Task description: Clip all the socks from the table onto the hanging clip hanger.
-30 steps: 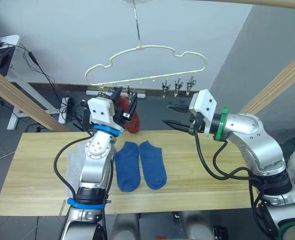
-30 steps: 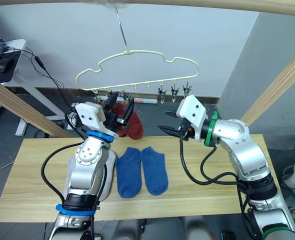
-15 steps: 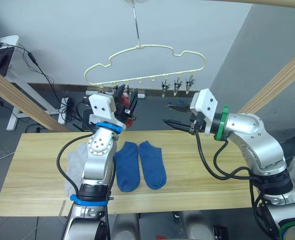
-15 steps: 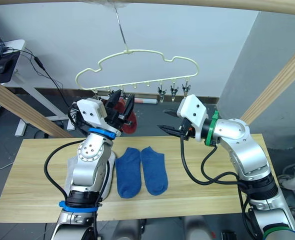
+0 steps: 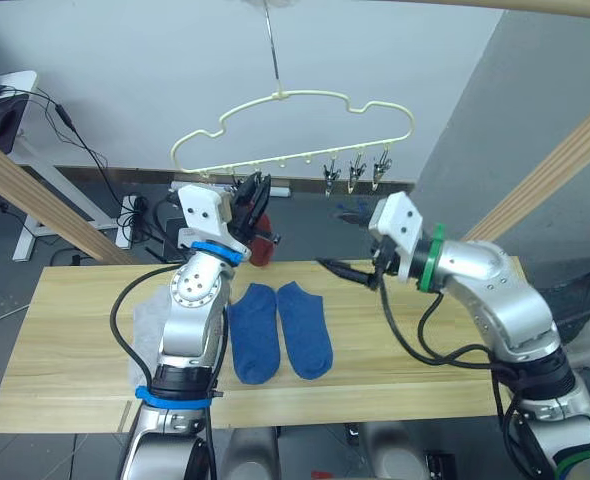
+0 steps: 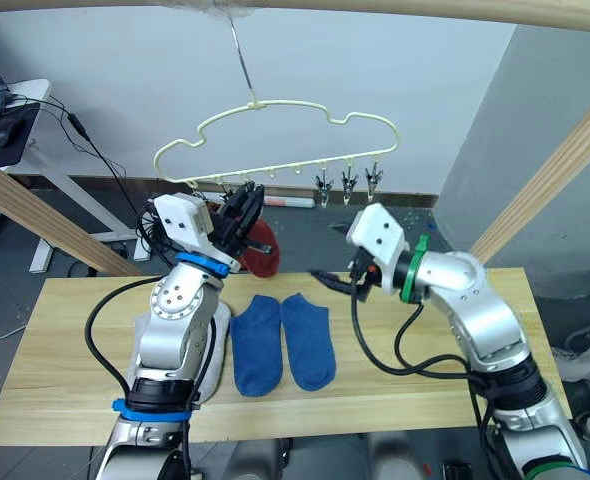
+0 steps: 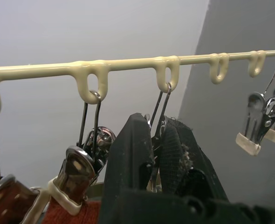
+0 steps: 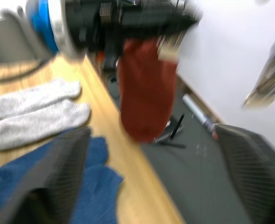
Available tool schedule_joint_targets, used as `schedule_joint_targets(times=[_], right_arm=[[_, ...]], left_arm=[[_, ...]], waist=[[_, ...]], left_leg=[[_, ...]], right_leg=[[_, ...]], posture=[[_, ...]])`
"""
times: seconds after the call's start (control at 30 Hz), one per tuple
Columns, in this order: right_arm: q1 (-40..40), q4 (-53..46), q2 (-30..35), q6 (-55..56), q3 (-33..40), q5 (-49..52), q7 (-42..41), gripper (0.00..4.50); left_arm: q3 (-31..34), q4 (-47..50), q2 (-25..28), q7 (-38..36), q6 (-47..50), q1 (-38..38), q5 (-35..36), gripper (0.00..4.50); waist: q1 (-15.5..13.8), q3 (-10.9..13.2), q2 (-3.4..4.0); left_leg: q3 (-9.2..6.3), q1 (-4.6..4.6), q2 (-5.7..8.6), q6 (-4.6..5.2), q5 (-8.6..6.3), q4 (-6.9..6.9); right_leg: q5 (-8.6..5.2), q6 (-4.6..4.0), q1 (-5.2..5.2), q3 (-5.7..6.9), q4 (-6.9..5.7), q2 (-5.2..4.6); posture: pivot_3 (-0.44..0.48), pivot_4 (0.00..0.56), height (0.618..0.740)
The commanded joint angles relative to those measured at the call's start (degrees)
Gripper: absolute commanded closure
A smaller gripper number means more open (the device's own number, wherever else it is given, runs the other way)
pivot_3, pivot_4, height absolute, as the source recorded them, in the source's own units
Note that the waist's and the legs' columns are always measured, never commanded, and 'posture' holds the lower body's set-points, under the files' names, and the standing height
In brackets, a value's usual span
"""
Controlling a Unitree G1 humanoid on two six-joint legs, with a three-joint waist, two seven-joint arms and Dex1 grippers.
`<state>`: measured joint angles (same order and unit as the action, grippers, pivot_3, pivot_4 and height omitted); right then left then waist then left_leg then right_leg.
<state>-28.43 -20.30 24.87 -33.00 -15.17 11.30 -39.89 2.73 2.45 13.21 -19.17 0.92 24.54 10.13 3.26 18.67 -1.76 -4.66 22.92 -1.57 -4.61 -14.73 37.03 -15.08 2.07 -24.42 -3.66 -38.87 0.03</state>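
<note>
The table (image 5: 395,345) fills the lower frame; two blue socks (image 5: 278,330) lie at centre, below and left of the spread, empty right gripper (image 5: 341,268). Upper centre, the left gripper (image 7: 158,154) pinches a clip (image 7: 160,105) beside the hung red sock (image 6: 258,246)

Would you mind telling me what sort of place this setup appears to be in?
Probably an indoor robotics lab or test room: a plank table under a wooden pole frame, a desk with trailing cables behind, and a bare grey floor.

Two slanted wooden poles (image 5: 550,170) flank the scene, and a white desk (image 5: 20,115) trails black cables (image 5: 80,135).
</note>
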Motion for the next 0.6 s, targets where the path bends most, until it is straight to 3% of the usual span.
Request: schedule_joint_targets(times=[0.03, 0.27, 0.6], right_arm=[[2.9, 0.6, -3.9, -0.8, -5.3, -5.5, 6.8, 0.00], [7.1, 13.0, -14.1, 5.5, -11.2, -12.1, 15.6, 0.00], [4.4, 31.5, -22.8, 15.3, -11.3, -16.5, 20.5, 0.00]], left_arm=[[1.3, 2.5, 2.4, -4.1, 2.3, 1.1, 3.8, 4.27], [2.1, 2.6, 5.7, -7.0, 5.4, 1.6, 5.8, 4.27], [2.6, 3.6, 7.1, -7.5, 7.6, 1.3, 6.3, 4.27]], waist=[[0.0, 0.0, 0.00], [0.0, 0.0, 0.00], [0.0, 0.0, 0.00]], left_leg=[[0.00, 0.00, 0.00, -0.01, 0.00, 0.00], [0.00, -0.01, 0.00, -0.03, 0.02, 0.00], [0.00, -0.04, -0.04, -0.04, 0.02, -0.03]], right_leg=[[0.00, 0.00, 0.00, 0.00, -0.01, 0.00], [-0.01, 0.01, 0.00, -0.01, 0.00, 0.00], [-0.01, 0.01, -0.01, -0.01, -0.01, 0.03]], posture=[[-0.069, 0.319, 0.735], [-0.057, 0.325, 0.735], [-0.027, 0.328, 0.735]])
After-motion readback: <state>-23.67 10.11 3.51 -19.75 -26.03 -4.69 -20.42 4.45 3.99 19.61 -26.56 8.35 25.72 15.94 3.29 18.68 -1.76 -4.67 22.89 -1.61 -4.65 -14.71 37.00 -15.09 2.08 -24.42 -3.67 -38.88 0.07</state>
